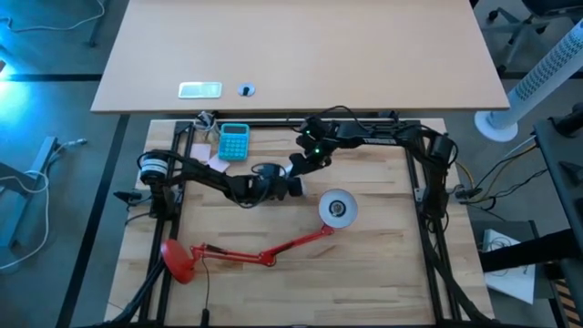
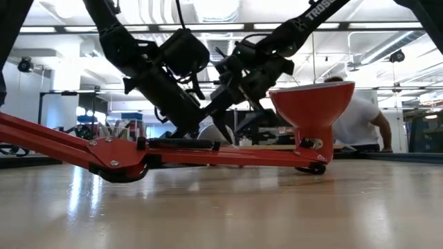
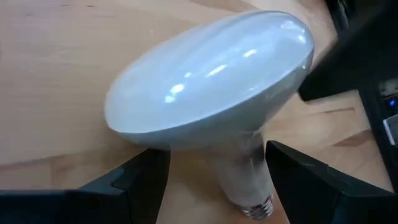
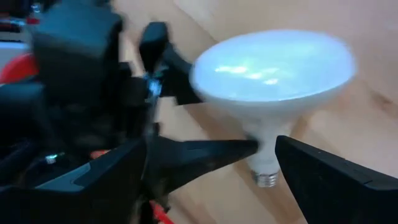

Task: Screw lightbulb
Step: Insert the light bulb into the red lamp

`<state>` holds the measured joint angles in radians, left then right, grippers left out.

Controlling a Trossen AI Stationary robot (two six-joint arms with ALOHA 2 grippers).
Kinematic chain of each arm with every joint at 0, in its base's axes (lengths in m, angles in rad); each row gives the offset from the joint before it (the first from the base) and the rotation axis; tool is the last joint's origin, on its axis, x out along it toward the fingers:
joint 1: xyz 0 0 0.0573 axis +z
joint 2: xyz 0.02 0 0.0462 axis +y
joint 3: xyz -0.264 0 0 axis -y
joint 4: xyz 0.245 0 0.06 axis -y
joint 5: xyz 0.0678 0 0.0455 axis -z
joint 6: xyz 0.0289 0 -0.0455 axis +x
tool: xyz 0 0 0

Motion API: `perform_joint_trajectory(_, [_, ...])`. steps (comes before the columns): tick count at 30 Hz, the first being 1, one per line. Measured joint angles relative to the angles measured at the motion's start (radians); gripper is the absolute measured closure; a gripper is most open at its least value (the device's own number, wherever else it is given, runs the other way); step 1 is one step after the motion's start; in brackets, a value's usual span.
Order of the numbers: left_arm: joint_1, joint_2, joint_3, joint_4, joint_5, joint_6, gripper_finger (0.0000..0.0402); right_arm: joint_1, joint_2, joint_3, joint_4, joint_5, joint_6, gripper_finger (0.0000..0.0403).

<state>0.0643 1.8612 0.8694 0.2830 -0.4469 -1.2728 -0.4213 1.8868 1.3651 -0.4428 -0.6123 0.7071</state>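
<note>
The white lightbulb [image 3: 211, 74] has a wide dome that tapers to a narrow neck with a metal screw base [image 3: 258, 208]. My left gripper [image 3: 217, 155] is shut on it near the table's middle [image 1: 290, 185]. My right gripper [image 4: 212, 146] is open and reaches in from the far right. Its fingers stand on either side of the lightbulb's neck [image 4: 261, 152] and of one left finger. The red desk lamp lies on the table with its shade [image 1: 337, 208] opening upward, to the right of both grippers. My left gripper pinches the lightbulb's taper just under the dome [image 3: 261, 144] between its two fingers. It comes from the table's left, slanting down. The dome points up and the screw base down toward the table, tilted. Whether the lightbulb is clear of the table cannot be told. My right gripper has one finger [image 4: 298, 152] close against the neck's side, but I cannot tell whether it touches.
The lamp's jointed arm [image 1: 273, 248] runs toward the near left, where its round base [image 1: 178, 260] sits. A blue calculator [image 1: 234, 141] lies at the far left of the table. A second desk [image 1: 301, 55] stands beyond. A person in a white shirt [image 2: 360, 117] is behind the table.
</note>
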Motion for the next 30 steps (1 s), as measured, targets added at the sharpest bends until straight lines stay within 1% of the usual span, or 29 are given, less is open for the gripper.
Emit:
perform_joint_trajectory(4, [-0.003, 0.0, -0.001, 0.041, 0.032, 0.023, 0.0147, -0.019, -0.02, 0.002, -0.008, 0.015, 0.008, 0.0049])
perform_joint_trajectory(11, [-0.008, 0.006, 0.002, 0.048, 0.041, 0.018, 0.0147, -0.049, 0.004, 0.001, -0.007, 0.114, 0.014, 0.0049])
perform_joint_trajectory(17, [0.022, 0.06, 0.002, 0.099, 0.05, 0.036, 0.0147, -0.049, 0.043, 0.002, 0.038, 0.117, 0.029, 0.0049])
perform_joint_trajectory(21, [0.024, 0.054, 0.001, 0.103, 0.046, 0.06, 0.0147, -0.049, -0.004, 0.003, 0.011, 0.107, 0.015, 0.0049])
perform_joint_trajectory(23, [0.027, 0.052, 0.0, 0.108, 0.044, 0.078, 0.0147, -0.054, -0.039, 0.003, 0.001, 0.124, 0.0, 0.0049])
perform_joint_trajectory(26, [0.035, 0.055, 0.0, 0.113, 0.037, 0.062, 0.0147, -0.075, -0.051, 0.004, -0.012, 0.165, -0.01, 0.0049])
perform_joint_trajectory(30, [0.05, 0.058, 0.0, 0.132, 0.035, 0.062, 0.0147, -0.101, -0.021, 0.002, 0.014, 0.269, 0.008, 0.0049])
